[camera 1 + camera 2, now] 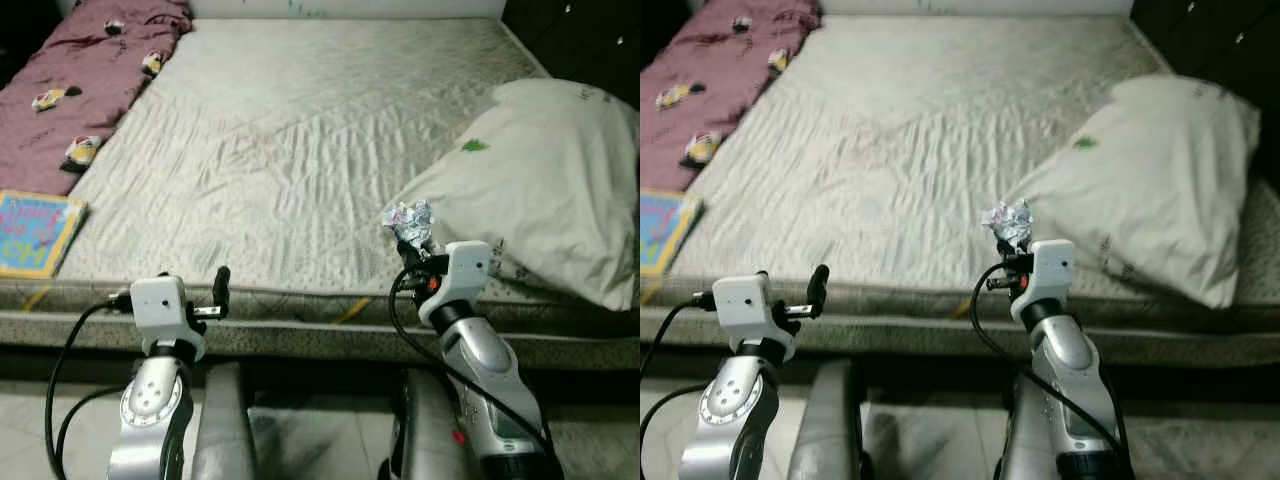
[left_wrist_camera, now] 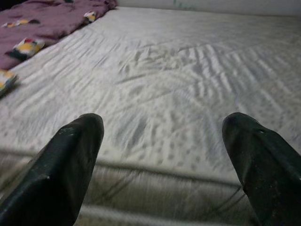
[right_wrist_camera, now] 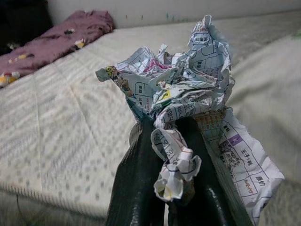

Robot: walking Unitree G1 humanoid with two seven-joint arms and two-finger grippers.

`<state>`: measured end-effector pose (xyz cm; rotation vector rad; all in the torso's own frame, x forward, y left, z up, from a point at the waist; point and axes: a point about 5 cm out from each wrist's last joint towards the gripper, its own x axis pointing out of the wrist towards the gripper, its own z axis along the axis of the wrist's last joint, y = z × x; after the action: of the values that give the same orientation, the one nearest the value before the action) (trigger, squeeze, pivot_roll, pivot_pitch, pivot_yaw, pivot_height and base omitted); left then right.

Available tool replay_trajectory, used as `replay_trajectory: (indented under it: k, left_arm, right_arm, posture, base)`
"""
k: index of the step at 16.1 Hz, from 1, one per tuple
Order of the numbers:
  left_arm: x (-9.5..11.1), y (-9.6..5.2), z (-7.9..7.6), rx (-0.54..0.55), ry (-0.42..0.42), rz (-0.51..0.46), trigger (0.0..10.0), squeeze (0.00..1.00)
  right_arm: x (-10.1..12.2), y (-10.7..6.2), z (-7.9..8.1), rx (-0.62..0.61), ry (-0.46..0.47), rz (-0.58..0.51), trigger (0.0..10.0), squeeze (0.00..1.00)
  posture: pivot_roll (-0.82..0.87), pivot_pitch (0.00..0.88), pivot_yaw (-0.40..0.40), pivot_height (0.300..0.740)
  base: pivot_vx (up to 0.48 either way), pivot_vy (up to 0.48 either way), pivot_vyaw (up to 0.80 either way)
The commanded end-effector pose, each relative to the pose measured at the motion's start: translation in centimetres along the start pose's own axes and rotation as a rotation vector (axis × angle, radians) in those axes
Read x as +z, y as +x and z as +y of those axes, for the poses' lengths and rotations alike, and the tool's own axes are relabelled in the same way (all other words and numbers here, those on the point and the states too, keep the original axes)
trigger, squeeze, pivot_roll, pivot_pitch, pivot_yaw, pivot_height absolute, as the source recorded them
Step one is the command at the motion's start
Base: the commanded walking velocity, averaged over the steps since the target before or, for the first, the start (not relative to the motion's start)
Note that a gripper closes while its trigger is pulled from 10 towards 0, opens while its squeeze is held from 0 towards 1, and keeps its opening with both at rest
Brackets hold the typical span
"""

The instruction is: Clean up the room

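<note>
Here, the right gripper (image 3: 164,155) pinches a crumpled paper (image 3: 183,94) at centre frame, over the mattress (image 1: 300,150) edge.
Its fingers are clamped tight on the wad, which bunches upward beside the pillow (image 1: 540,180); the left gripper (image 2: 160,155), lower left, gapes wide and empty.

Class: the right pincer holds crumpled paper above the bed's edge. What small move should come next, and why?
Probably draw the right pincer back from the bed, keeping it shut: the paper is gripped and lifted, and no bin is visible here.
</note>
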<state>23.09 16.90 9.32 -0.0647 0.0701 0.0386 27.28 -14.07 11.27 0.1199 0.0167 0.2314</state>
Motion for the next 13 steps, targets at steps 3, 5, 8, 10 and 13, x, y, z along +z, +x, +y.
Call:
replay_trajectory:
  k: [3, 5, 8, 10, 13]
  left_arm:
    - [0.49, 0.17, -0.1, -0.006, 0.006, -0.01, 10.0, 0.0]
    - [0.5, 0.28, -0.12, 0.004, 0.02, -0.005, 10.0, 0.0]
    - [-0.18, 0.57, -0.37, 0.057, 0.09, 0.053, 10.0, 0.0]
    - [-0.13, 0.63, -0.34, 0.072, 0.089, 0.054, 10.0, 0.0]
    - [0.01, 0.77, -0.3, 0.091, 0.062, 0.053, 10.0, 0.0]
  right_arm:
    - [0.89, 0.45, -0.27, -0.021, 0.013, -0.028, 10.0, 0.0]
    - [1.1, 0.69, -0.29, -0.031, 0.017, -0.032, 10.0, 0.0]
    - [1.31, 0.89, -0.48, -0.044, 0.012, -0.038, 10.0, 0.0]
    - [1.33, 0.99, -0.77, -0.059, 0.013, -0.038, 10.0, 0.0]
    - [1.39, 1.08, -0.79, -0.064, 0.013, -0.039, 10.0, 0.0]
  posture:
    - [-0.01, 0.0, 0.017, 0.644]
    - [-0.02, 0.0, 0.018, 0.663]
    - [-0.02, 0.0, 0.016, 0.702]
    - [-0.02, 0.0, 0.015, 0.727]
    - [-0.02, 0.0, 0.014, 0.74]
  base:
    - [0.0, 0.0, 0.0]
    - [0.0, 0.0, 0.0]
    - [0.0, 0.0, 0.0]
    - [0.0, 0.0, 0.0]
    - [0.0, 0.0, 0.0]
